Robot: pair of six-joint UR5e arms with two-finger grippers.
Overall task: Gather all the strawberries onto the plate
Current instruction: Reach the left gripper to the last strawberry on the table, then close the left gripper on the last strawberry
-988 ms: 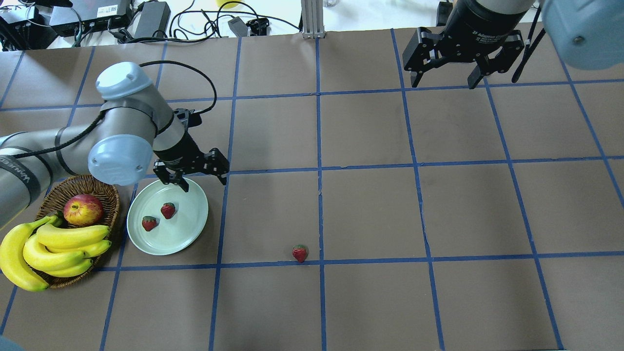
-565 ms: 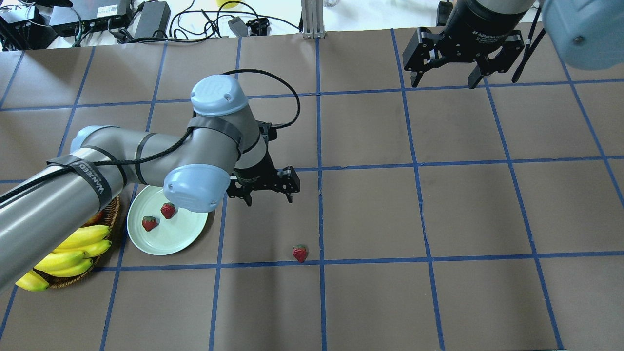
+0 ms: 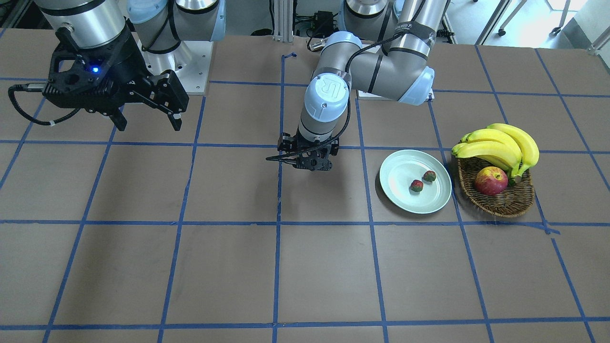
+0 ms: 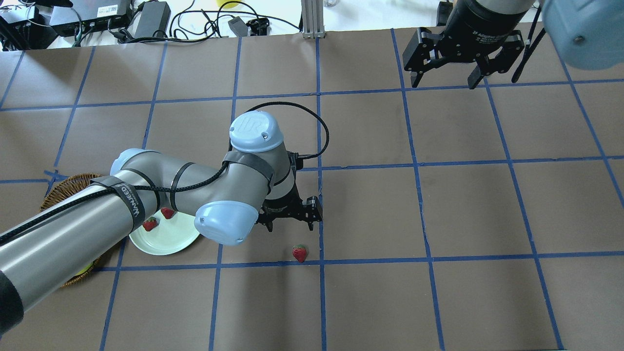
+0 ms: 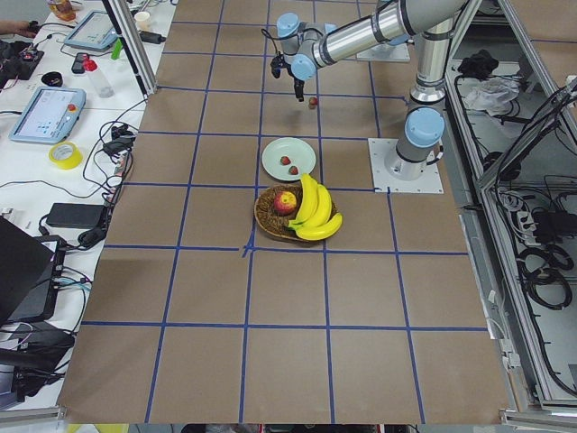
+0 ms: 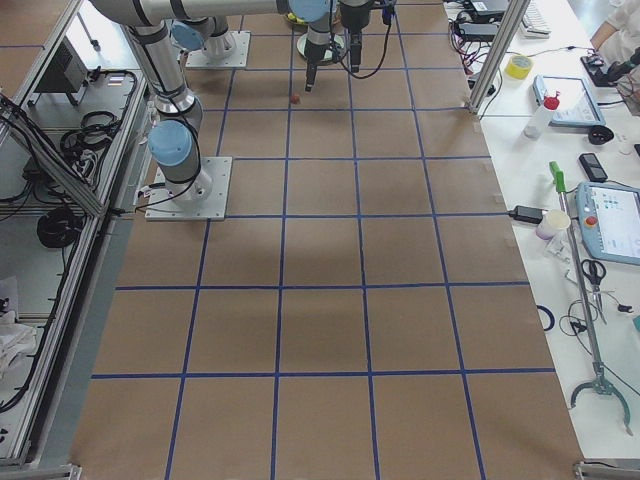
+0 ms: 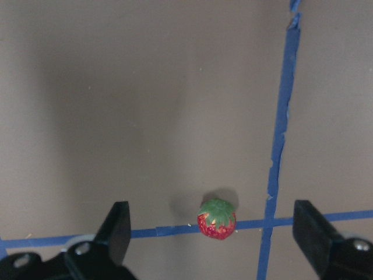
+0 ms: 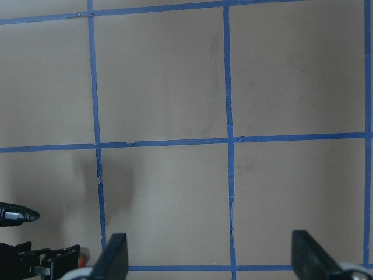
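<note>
**Front-facing:** brown paper-covered table (image 3: pixel 143 267) crossed by blue tape grid (image 3: pixel 181 222). Two strawberries (image 3: pixel 417 186) seen on plate (image 3: pixel 405 164). Just beside it, basket (image 3: pixel 500 208) with bananas (image 3: pixel 500 143) and apple (image 3: pixel 491 181). Here third strawberry (image 4: pixel 300 253) hidden behind left gripper (image 3: pixel 309 164). Wide spread shown by right gripper (image 3: pixel 147 125), nothing held.

**Overhead:** third strawberry found on tape line, well apart from plate, near left gripper. Plate and basket partly covered by left arm (image 4: pixel 97 214). Cables (image 4: pixel 195 19) lie beyond far edge.

**Left wrist:** fingers (image 7: pixel 119 224) spread wide, nothing gripped. Third strawberry seen between them, on table.
</note>
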